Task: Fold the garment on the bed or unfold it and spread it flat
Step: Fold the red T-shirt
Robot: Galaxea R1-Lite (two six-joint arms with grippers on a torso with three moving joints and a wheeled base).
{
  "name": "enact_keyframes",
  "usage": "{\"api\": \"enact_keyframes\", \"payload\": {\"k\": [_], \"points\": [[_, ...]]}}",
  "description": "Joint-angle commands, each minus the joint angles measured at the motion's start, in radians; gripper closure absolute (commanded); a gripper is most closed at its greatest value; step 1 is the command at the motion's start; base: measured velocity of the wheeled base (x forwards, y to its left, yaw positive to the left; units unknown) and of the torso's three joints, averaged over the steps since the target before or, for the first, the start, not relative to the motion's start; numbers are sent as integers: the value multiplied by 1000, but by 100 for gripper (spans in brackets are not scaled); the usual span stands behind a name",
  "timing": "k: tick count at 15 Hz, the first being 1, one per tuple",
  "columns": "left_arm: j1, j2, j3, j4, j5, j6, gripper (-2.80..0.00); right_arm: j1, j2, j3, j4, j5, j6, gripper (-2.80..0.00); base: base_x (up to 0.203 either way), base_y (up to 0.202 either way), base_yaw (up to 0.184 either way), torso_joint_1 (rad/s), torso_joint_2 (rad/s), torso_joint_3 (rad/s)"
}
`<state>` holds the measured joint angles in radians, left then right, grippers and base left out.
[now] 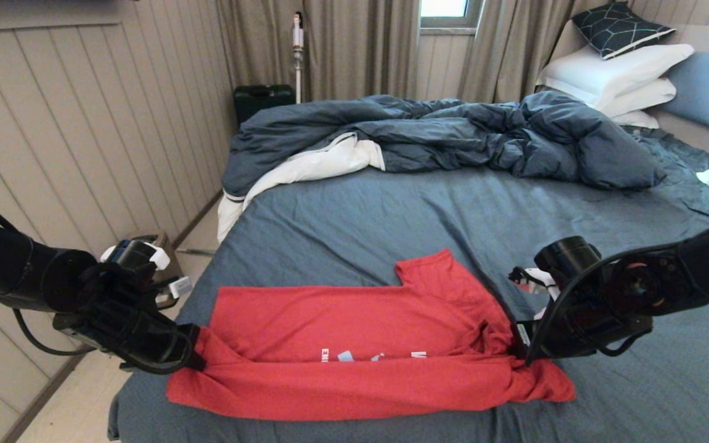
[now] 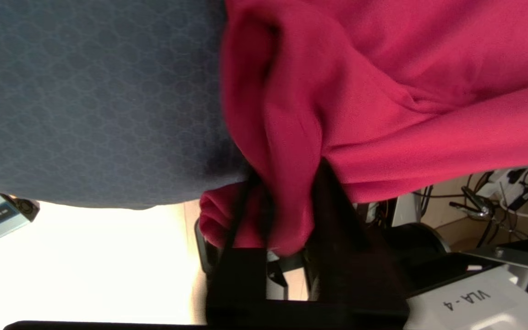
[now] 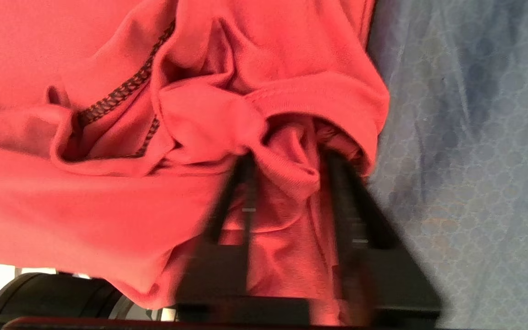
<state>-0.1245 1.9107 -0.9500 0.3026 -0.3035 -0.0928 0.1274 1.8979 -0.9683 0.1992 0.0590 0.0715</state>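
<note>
Red cloth lies across the near part of the bed (image 1: 391, 209): the garment (image 1: 354, 332), folded lengthwise, its near edge doubled over so only scraps of white print show along the fold. We note one sleeve pointing toward the rumpled duvet (image 1: 453, 135), which sits well apart with the white pillows (image 1: 613, 74) by the headboard. Left gripper (image 1: 191, 354) at the shirt's left end; from its wrist camera, we see the fingers (image 2: 337, 206) parted a little, a bunched fold of fabric between them. Right gripper (image 1: 524, 351) at the opposite end, near the collar; its fingers (image 3: 342, 192) likewise stand narrowly apart with gathered cloth in the gap. Both arms low over the sheet
</note>
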Motion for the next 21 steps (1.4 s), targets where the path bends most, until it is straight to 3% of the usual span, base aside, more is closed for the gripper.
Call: {"api": "enact_keyframes", "payload": {"k": [1,7,12,13,21], "points": [[0,-5,0,1,-3,-1,-280,-1,-6,-1,2,2,1,-280,0,0,0,0,0,0],[22,-84,-71,-3,-2,-14,-280,-36,-104,-23,6,2,1,-280,0,0,0,0,0,0],[45,-41,-182,3,-2,-36,-280,-37,-73,-113,9,2,11,-280,0,0,0,0,0,0],[47,-19,-216,7,-1,-44,0,-36,-50,-146,9,2,27,0,0,0,0,0,0,0],[72,204,-529,90,9,-89,0,-24,101,-385,48,-2,59,0,0,0,0,0,0,0]]}}
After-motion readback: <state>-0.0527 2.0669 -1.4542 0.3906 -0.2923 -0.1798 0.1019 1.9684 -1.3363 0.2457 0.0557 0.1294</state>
